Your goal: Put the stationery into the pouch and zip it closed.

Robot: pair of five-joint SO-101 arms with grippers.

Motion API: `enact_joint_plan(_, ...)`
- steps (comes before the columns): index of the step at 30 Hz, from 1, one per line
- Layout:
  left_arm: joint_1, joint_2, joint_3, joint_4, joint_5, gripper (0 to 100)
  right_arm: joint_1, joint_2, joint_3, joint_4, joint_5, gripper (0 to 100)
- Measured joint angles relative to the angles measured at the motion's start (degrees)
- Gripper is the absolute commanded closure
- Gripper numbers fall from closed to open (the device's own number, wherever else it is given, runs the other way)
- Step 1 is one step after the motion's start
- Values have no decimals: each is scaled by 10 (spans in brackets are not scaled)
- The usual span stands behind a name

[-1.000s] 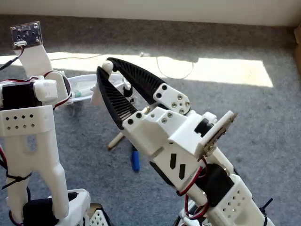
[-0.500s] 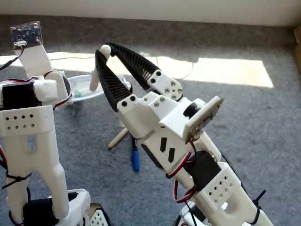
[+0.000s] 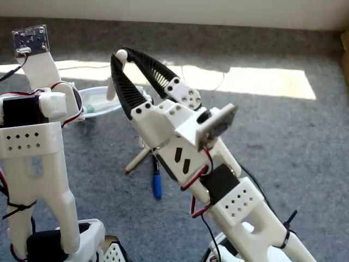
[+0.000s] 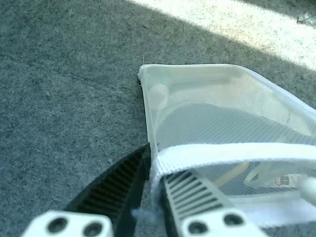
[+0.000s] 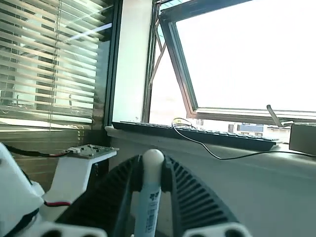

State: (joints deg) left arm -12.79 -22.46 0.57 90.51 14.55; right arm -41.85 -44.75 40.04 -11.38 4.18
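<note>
Right gripper (image 3: 118, 59) clamped on white pen (image 3: 111, 90), raised, likely for dropping in. Left gripper (image 4: 154, 172) pinches pouch (image 4: 212, 123) rim (keeps mouth open).

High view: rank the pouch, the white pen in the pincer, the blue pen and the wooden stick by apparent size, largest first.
1. pouch, though the left arm hides part.
2. white pen, held nearer the camera, so unsure.
3. blue pen and wooden stick: look alike, both partly behind the right arm.
</note>
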Motion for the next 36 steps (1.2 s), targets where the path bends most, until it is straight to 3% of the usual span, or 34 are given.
enact_joint_plan(16,0,0,0,0,0,993,19,86,0,-33,0,981)
enact_joint_plan(28,0,1,0,0,0,993,19,86,-63,188,2,979)
enact_joint_plan(36,0,1,0,0,0,993,-14,86,-65,290,138,980)
